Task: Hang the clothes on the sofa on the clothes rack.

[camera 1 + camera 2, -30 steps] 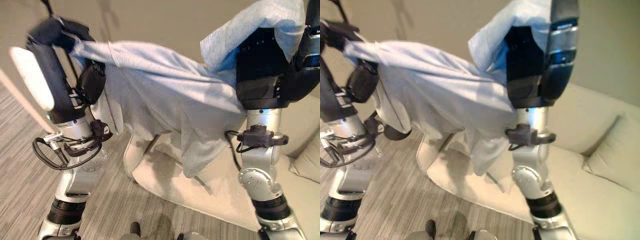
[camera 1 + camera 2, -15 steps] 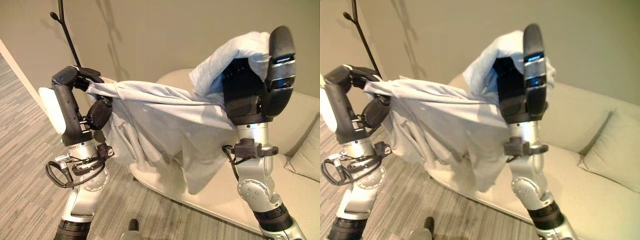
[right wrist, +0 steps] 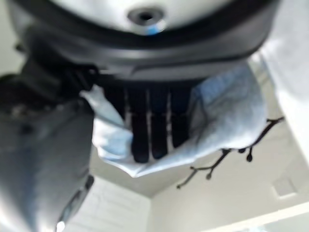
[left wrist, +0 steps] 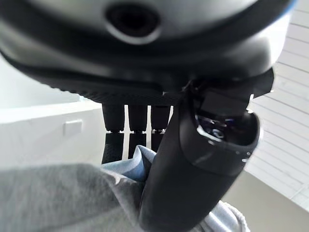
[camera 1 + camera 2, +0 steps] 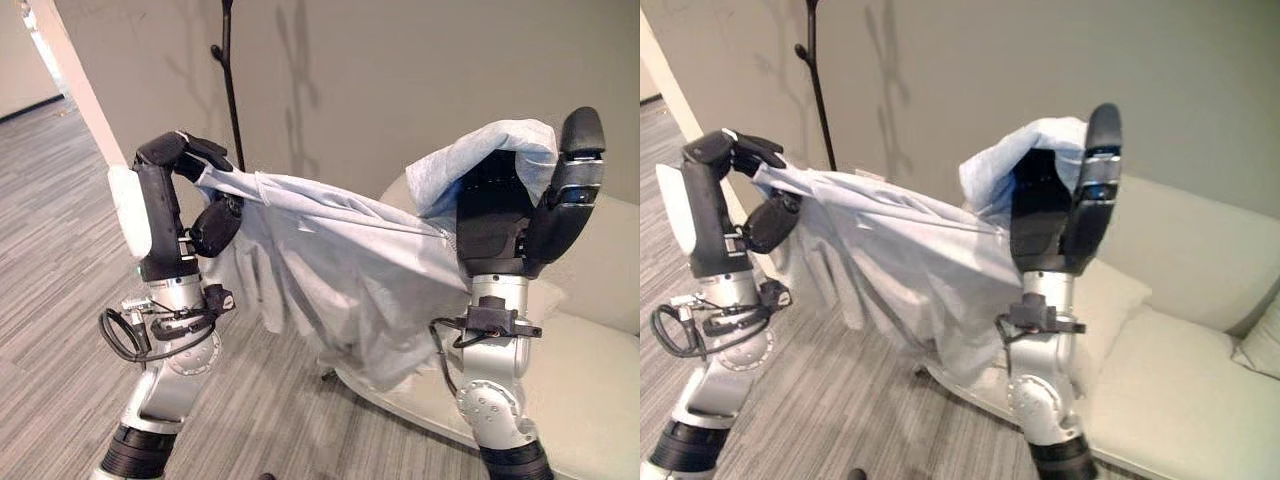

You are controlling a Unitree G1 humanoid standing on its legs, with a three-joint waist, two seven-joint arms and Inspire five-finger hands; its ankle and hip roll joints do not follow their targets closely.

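Observation:
A pale grey-blue hooded garment (image 5: 340,250) hangs stretched in the air between my two raised hands. My left hand (image 5: 180,155) pinches one edge of it; in the left wrist view the thumb (image 4: 188,183) and curled fingers clamp the cloth (image 4: 63,193). My right hand (image 5: 520,210) holds the other end up, with the hood draped over its fingers (image 3: 149,121), which curl into the fabric (image 3: 227,116). The black clothes rack (image 5: 228,90) stands against the wall just behind my left hand, its branches (image 3: 227,159) above. The garment's hem hangs above the front of the cream sofa (image 5: 600,370).
The sofa runs along the right, with a cushion (image 5: 1265,345) at its far end. A white wall corner (image 5: 70,60) slants at the upper left. Grey striped carpet (image 5: 60,260) covers the floor on the left.
The camera has lifted and swung, bringing more of the rack pole into view. Both hands keep hold of the garment, which now hangs nearer the rack.

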